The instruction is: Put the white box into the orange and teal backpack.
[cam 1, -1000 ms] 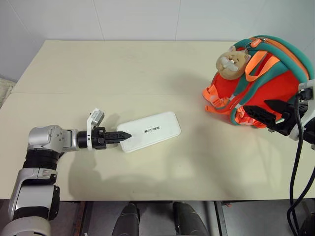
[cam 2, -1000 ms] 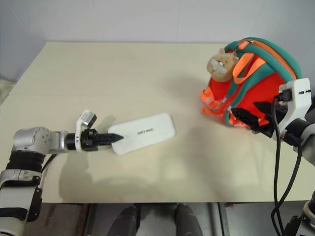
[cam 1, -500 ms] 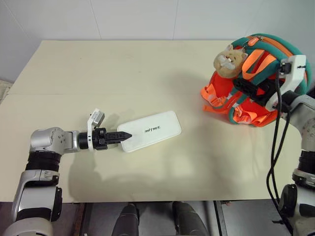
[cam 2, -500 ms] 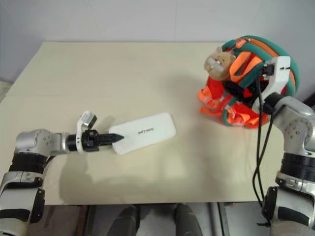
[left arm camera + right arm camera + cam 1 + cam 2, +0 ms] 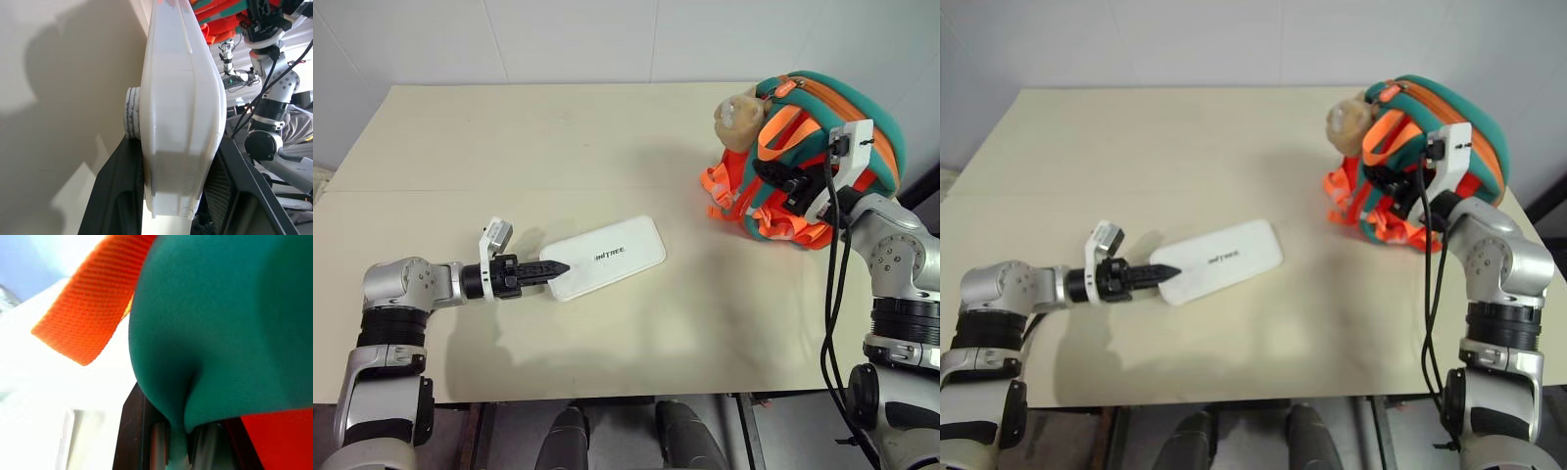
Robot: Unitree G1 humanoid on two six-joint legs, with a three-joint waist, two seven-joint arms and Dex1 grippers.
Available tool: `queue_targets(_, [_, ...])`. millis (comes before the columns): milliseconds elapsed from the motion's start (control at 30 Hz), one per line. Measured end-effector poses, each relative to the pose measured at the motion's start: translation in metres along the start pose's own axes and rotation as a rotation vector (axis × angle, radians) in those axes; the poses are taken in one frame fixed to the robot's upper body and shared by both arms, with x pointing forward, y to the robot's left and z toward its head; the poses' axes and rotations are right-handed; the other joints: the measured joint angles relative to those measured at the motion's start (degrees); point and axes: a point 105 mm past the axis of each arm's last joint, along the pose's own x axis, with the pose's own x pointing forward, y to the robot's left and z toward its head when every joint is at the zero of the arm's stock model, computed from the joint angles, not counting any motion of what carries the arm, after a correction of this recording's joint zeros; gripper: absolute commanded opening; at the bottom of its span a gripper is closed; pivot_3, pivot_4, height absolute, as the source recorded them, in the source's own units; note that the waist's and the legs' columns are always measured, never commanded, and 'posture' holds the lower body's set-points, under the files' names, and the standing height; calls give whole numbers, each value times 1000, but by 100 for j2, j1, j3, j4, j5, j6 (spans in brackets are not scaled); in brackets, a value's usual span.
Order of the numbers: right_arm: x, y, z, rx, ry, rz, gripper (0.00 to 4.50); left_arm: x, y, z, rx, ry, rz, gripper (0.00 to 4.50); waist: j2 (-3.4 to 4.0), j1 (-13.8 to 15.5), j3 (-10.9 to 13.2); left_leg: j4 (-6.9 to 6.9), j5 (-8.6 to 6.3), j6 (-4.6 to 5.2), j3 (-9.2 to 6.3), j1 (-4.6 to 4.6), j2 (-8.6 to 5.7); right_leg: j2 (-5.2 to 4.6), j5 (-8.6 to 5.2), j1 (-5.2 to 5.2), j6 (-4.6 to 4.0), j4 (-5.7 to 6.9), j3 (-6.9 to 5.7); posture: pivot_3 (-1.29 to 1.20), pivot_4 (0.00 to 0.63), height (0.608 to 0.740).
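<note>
The white box (image 5: 607, 258) is lying on the table (image 5: 538, 137), well left of the orange and teal backpack (image 5: 832, 117), its near end pinched by the left gripper (image 5: 555, 266). The right gripper (image 5: 773, 176), spread wide a second ago, is now clamping a teal strap (image 5: 205, 333), probably readying the backpack for loading.

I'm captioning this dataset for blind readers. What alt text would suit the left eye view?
A robot's left gripper clamps one end of a white box lying on a beige table, while its right gripper pinches a teal strap on an orange and teal backpack at the table's far right.
</note>
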Motion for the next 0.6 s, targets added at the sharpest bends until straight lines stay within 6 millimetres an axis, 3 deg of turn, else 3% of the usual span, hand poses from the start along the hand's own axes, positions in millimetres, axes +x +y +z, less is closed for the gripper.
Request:
queue_targets(200, [7,18,3,51,-12,129,73,-11,4,8,16,-51,27,1271,0,-22,0,-3,0,0,-1,0,2,2,0,-2,0,0,0,0,150,740])
queue_targets(400, [4,81,19,176,-25,501,73,-32,6,27,69,-113,97,1271,3,-70,2,-11,0,0,-3,-3,2,2,0,-6,0,-4,-1,0,150,740])
queue_targets(600, [-23,141,33,307,31,856,73,-57,8,41,119,-183,151,1271,3,-99,2,-39,0,0,-5,-8,4,-1,-7,-15,-6,-16,-3,0,150,740])
